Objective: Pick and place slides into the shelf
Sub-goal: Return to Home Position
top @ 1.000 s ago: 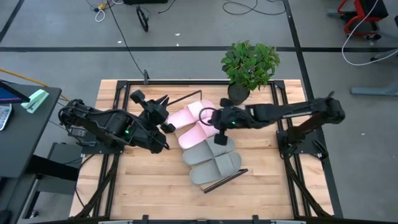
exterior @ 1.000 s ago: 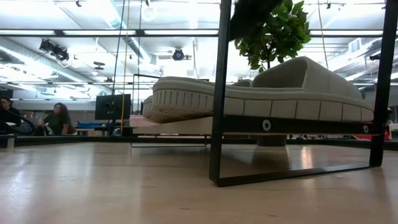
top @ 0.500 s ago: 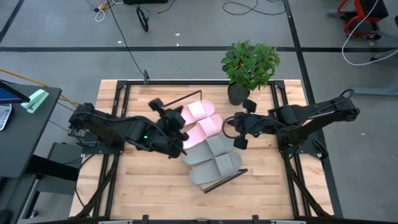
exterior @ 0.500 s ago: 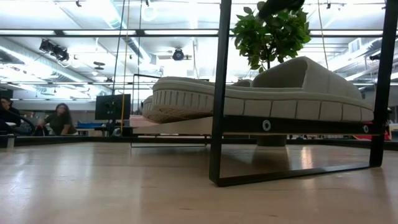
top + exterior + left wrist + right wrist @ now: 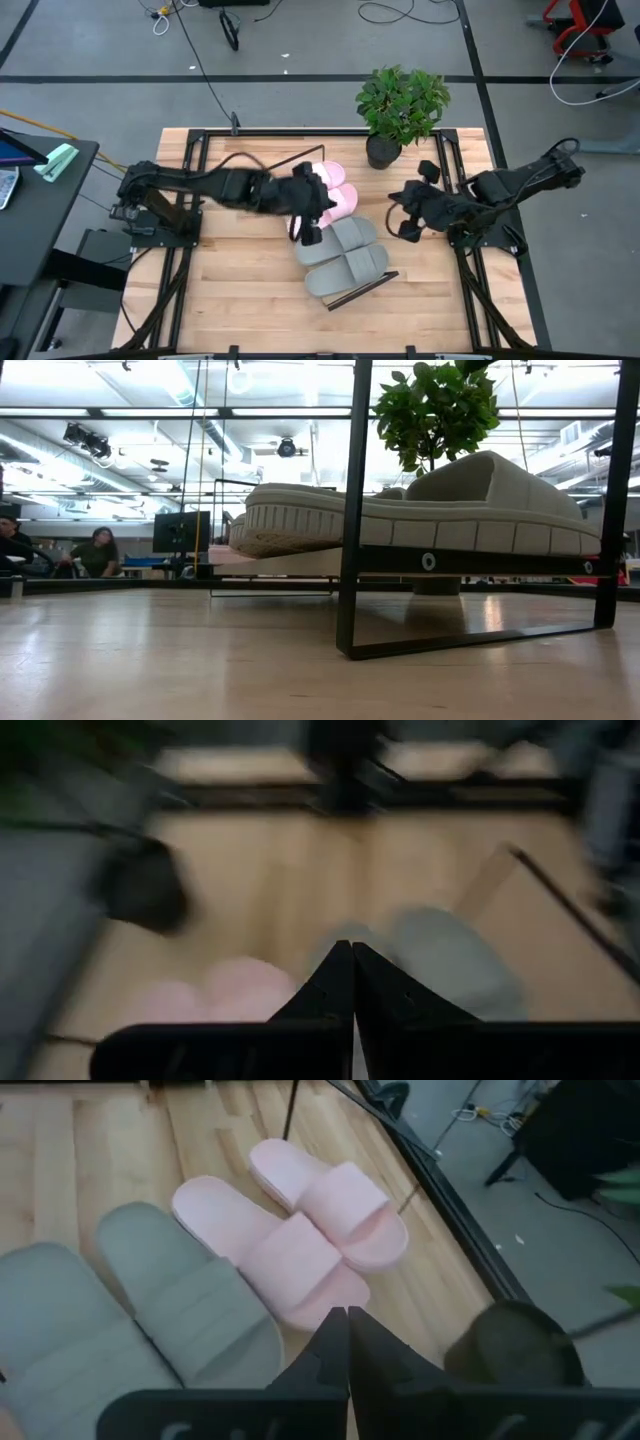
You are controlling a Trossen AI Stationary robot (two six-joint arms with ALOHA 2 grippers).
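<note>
High view: all four slides point(image 5: 345, 250) sit on the shelf point(image 5: 362, 290), left gripper point(image 5: 352, 952) over the pink pair point(image 5: 342, 200), right gripper point(image 5: 347, 1315) off to its right, both pinched together and empty; I'd say only homing is left.

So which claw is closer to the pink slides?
Left. The left claw hangs right at the edge of the pink slides; the right claw is apart, nearer the plant pot.
</note>
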